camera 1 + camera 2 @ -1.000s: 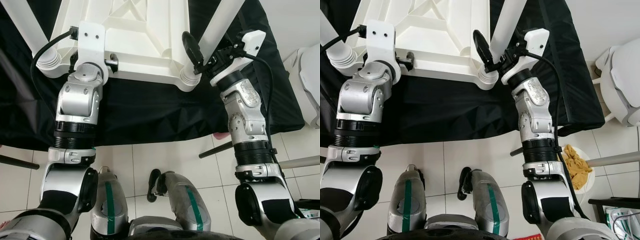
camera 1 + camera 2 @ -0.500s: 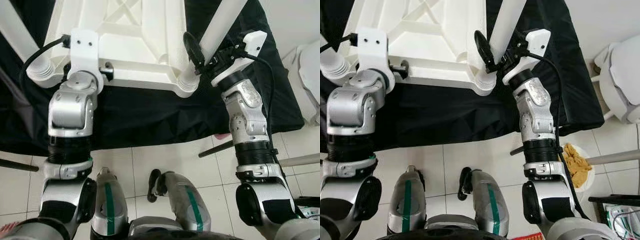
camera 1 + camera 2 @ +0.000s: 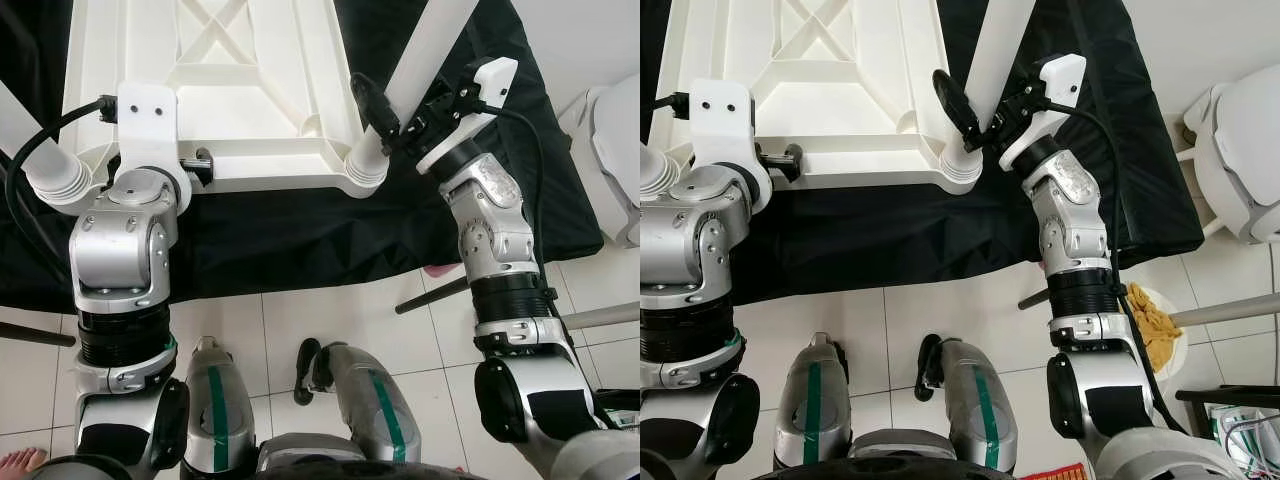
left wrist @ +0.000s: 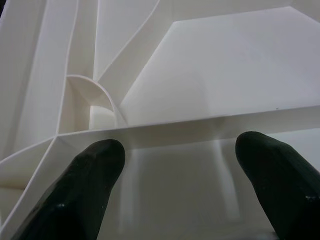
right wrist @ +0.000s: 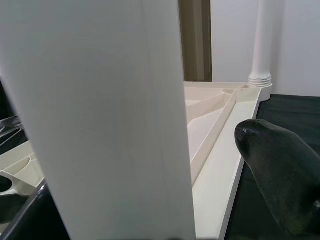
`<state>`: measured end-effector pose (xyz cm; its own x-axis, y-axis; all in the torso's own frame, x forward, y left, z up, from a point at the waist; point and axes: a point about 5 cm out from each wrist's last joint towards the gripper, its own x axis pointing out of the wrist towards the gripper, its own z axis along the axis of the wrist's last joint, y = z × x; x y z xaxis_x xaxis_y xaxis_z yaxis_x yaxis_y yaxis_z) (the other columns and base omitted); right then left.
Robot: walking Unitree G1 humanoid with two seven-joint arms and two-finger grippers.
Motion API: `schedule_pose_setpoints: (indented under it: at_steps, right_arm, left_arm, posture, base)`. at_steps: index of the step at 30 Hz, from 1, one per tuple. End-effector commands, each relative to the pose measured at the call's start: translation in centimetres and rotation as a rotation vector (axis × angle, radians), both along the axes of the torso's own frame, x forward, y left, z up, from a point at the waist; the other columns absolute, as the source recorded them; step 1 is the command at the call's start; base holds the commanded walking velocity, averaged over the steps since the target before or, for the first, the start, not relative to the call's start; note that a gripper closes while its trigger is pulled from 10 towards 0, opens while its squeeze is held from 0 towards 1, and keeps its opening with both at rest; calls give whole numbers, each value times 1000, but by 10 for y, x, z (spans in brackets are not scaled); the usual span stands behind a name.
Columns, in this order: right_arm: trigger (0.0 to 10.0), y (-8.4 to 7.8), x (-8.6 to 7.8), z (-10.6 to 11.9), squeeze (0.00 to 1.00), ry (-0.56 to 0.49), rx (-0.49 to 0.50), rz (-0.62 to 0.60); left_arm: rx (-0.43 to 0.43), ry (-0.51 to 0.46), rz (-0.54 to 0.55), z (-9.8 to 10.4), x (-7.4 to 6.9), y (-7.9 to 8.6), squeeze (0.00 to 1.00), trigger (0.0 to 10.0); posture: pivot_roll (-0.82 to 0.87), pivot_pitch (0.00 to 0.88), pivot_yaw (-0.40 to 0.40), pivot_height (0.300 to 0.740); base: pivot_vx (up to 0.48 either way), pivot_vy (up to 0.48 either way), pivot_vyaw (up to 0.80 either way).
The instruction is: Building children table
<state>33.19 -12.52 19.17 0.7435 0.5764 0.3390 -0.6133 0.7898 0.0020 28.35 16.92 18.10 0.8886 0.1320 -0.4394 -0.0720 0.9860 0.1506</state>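
White plastic kids' table top (image 3: 250,90) lies upside down on black cloth (image 3: 300,225). Right hand (image 3: 985,110) pinches round white leg (image 3: 990,50) at near right corner socket. Left hand (image 4: 175,165) spread over near edge rib. Leg may tip crooked, jam.

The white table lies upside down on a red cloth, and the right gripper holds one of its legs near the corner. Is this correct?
Not quite: the cloth is black, not red, as the left eye view shows. The rest holds: the white table lies upside down on it, and the right gripper holds the leg near the corner.
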Motion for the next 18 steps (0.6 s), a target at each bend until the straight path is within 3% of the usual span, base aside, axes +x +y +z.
schedule_pose_setpoints:
  at_steps: [1,5,7,9,11,15,18]
  right_arm:
    - [10000,1,1,2,0,2,-3,7]
    - [10000,0,0,4,0,-6,-3,10]
    - [10000,-1,-2,7,0,-23,-7,12]
    - [10000,-4,-4,8,0,-34,-8,11]
    - [10000,-4,-4,8,0,-34,-8,11]
    - [10000,-6,-5,7,0,-41,-18,9]
    - [10000,-6,-4,8,0,-46,-20,8]
  left_arm:
    - [52,67,32,-12,-4,7,0,10000]
    - [82,36,22,-8,-2,7,0,10000]
    - [85,-61,-19,4,3,4,0,10000]
    - [42,-192,-133,20,7,-10,0,10000]
    - [42,-192,-133,20,7,-10,0,10000]
    - [-19,-339,-257,36,7,-26,0,10000]
    - [-20,-385,-301,39,6,-31,0,10000]
  posture:
    - [175,116,-143,740]
    - [174,115,-143,740]
    - [160,113,-138,740]
    - [151,110,-134,740]
    - [151,110,-134,740]
    - [138,108,-126,740]
    - [138,107,-125,740]
  base:
    - [0,0,0]
    - [0,0,0]
    - [0,0,0]
    - [0,0,0]
    - [0,0,0]
    - [0,0,0]
    - [0,0,0]
